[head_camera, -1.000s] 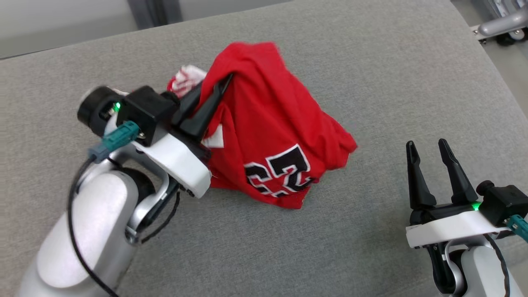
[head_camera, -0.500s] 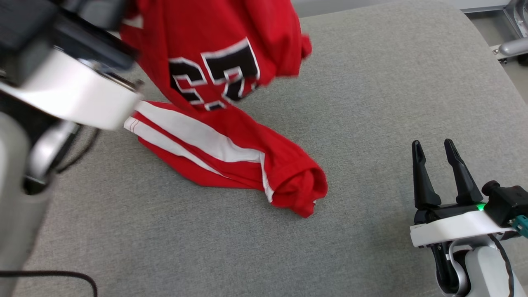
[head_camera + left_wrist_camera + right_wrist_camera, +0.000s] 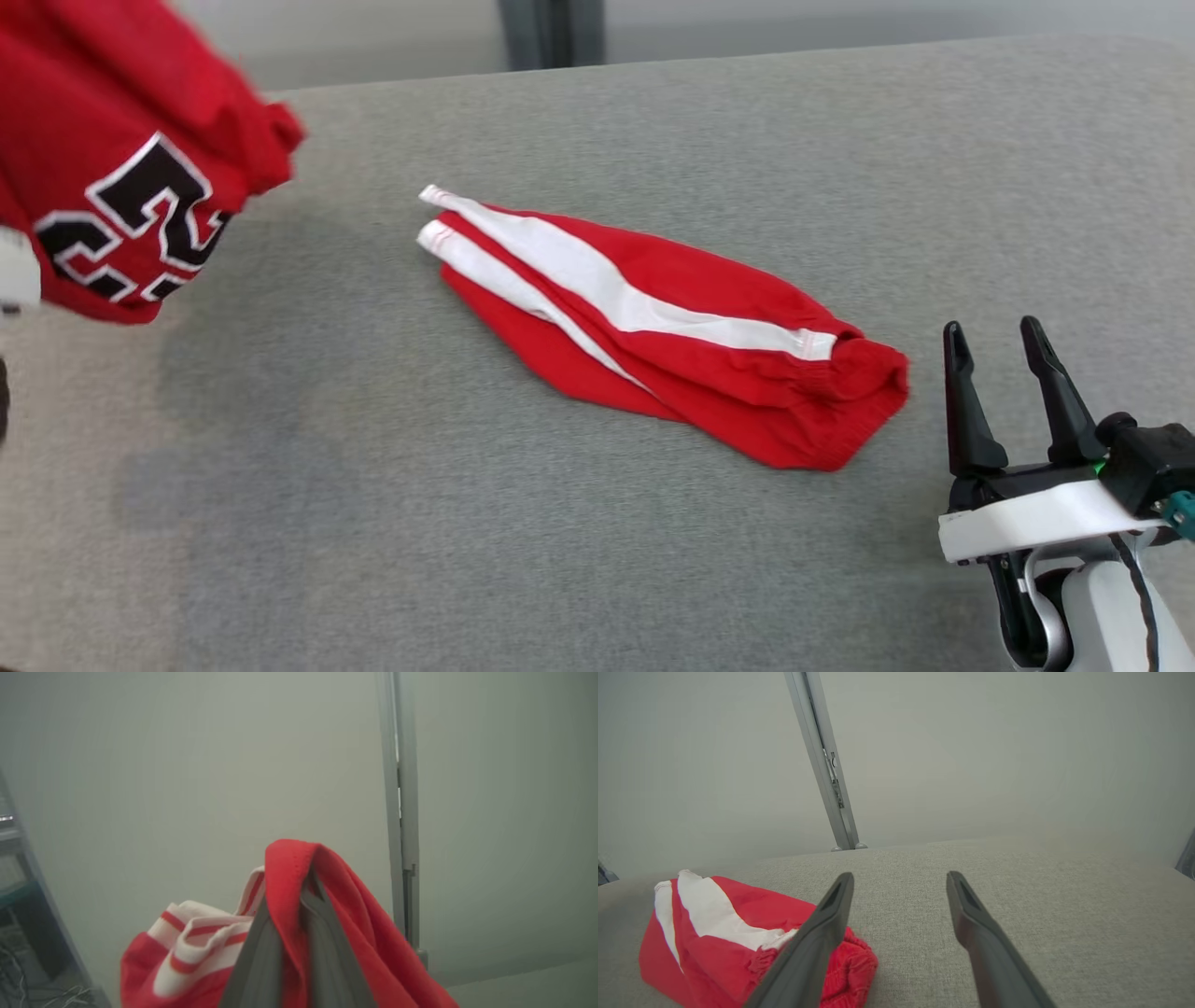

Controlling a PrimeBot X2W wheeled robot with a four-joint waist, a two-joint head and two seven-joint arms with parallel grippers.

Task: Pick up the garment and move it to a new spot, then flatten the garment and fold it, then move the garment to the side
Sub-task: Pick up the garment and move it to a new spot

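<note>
One grey cushion spans the scene. Above its left side hangs the red numbered jersey, bunched and clenched in the left tool. Red shorts with white stripes lie flat near the middle. Right tool sits released, fingers spread, just beside their waistband.
</note>
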